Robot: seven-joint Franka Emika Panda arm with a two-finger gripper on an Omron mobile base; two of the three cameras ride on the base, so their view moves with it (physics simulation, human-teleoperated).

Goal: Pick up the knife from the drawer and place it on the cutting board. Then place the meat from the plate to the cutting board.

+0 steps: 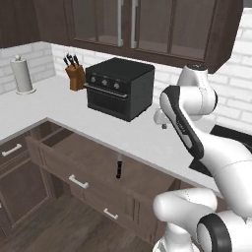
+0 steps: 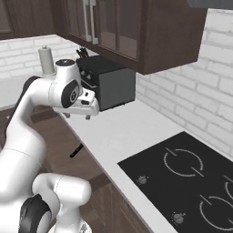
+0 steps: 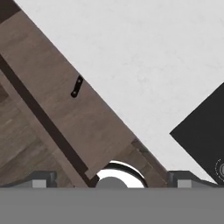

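So the knife (image 1: 118, 169) is lying in the open drawer (image 1: 93, 165), up against the back where the white desk (image 1: 59, 110) overhangs it. You mostly just see the black handle (image 3: 77, 87); the blade seems tucked under the desk edge. In the hand view it sits around 10 o'clock from center, well apart from the pincer (image 3: 109, 181), whose tips poke up at 6 o'clock, spread wide with nothing between them. In the left base view the pincer (image 1: 161, 119) hangs over the desk, at roughly 2 o'clock from the knife, clearly above it. Further out, a black toaster oven (image 1: 119, 87) sits at 12 o'clock from the knife, a knife block (image 1: 75, 74) beside it, and a cooktop (image 2: 184, 179) off to the right.
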